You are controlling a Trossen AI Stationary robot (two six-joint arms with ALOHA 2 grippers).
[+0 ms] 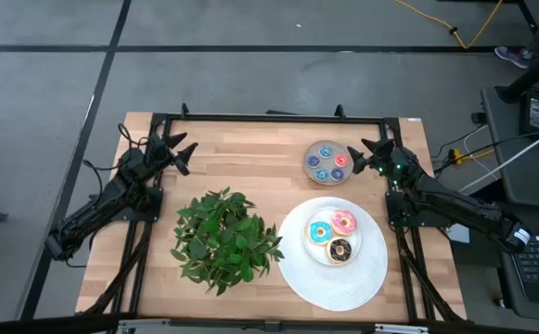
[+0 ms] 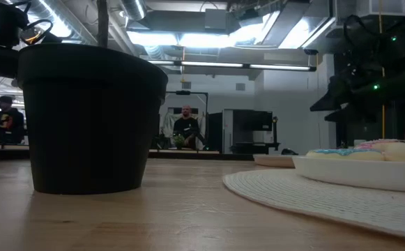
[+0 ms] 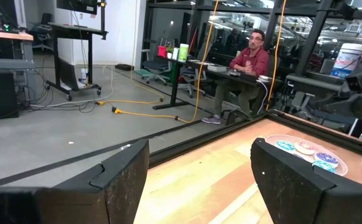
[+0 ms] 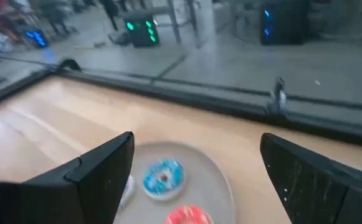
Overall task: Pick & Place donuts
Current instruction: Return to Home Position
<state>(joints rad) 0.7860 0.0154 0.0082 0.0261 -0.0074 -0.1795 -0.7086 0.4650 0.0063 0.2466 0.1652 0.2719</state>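
Table (image 1: 250, 139) of pale wood inspected, with one arm at each outer side; left gripper (image 1: 186, 158) is over the far-left part of the table, its fingers spread wide with nothing between them, as the left wrist view confirms; right gripper (image 1: 354, 160) is at the far-right part, just beside the grey dish (image 1: 328, 183), its fingers likewise spread wide and carrying nothing, with the dish lying below and ahead of it in the right wrist view; tiny rings (image 1: 314, 160) lie inside the grey dish, most of them blue and at least one red, set close together but mostly apart from each other; light blue donut (image 1: 321, 232), pink donut (image 1: 344, 222) and dark brown donut (image 1: 340, 250) lie flat in a tight cluster on the white plate (image 2: 341, 174); whether they touch one another cannot be told; the plate rests on a round white mat (image 1: 343, 288) in the near-right part of the table, on the near side of the dish; leafy green plant (image 1: 224, 237) in a black pot (image 2: 90, 118) stands upright near the middle of the table, just left of the mat and clear of both grippers; seated person (image 3: 249, 59) is visible in the room beyond the table, well away from the arms.
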